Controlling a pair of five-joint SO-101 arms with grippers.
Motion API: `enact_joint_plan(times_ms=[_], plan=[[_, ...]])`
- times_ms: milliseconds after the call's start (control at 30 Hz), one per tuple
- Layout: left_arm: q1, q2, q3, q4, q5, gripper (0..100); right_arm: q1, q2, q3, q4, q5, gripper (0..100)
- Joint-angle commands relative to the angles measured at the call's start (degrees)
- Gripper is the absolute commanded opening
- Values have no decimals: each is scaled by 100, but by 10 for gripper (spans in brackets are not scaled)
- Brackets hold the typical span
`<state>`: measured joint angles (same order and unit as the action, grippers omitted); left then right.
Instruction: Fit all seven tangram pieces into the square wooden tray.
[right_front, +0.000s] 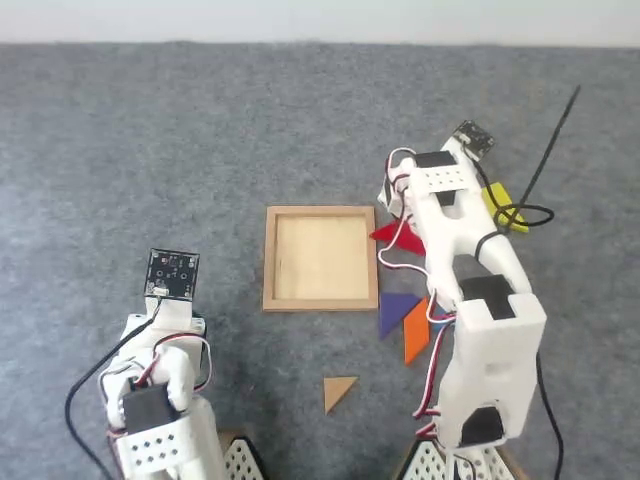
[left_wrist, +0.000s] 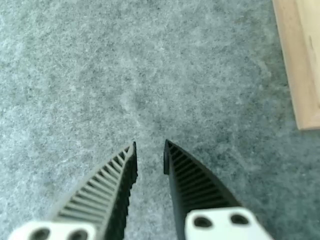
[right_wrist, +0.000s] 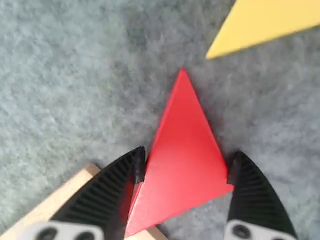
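Lying nearest on the grey mat (right_front: 150, 130) is a small tan triangle (right_front: 338, 391), all by itself. To its left, the left gripper (left_wrist: 150, 150) points down at bare mat. Its two fingers are a little apart and hold nothing. The square wooden tray (right_front: 270, 258) sits in the middle of the mat, farther out and to the right of this gripper, and does not touch it.

A bit farther than the tan triangle, an orange piece (right_front: 417, 332) and a purple triangle (right_front: 394, 311) lie touching each other. The purple one is just beside the tray's near right corner.

Farther still, by the tray's far right corner, is the red triangle (right_wrist: 185, 135). The right gripper (right_wrist: 186, 167) is closed around it, with one black finger (right_wrist: 120, 185) pressed on each side, so the red triangle is pinched between them. One corner of its wide end covers a bit of the tray's right rim, and its sharp tip points away from the gripper.

Past that tip, well apart from it, lies a yellow piece (right_wrist: 265, 22). From above it is the farthest piece, out to the right beside the right arm.
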<state>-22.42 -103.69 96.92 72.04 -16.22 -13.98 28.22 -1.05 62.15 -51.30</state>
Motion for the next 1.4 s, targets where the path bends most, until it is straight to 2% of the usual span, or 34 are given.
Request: enact_joint_plan(times_ms=[0,167,333,700,767,967,1267,1367], plan=[[0,-70,-48,35,35,87,-198,-13,-88,251,-220,262],[9,-70,-48,35,35,87,-189,4,-264,576,-229,378],[9,-70,-48,35,35,87,-259,31,-431,936,-229,379],[9,-70,-48,35,35,87,-312,57,-396,673,-229,378],[9,-70,-48,35,35,87,-303,57,-396,673,-229,358],[9,-70,-48,35,35,87,-295,57,-396,655,-202,197],[9,-70,-48,35,35,87,-286,40,-404,673,-176,201],[9,-70,-48,35,35,87,-286,22,-413,681,158,205]])
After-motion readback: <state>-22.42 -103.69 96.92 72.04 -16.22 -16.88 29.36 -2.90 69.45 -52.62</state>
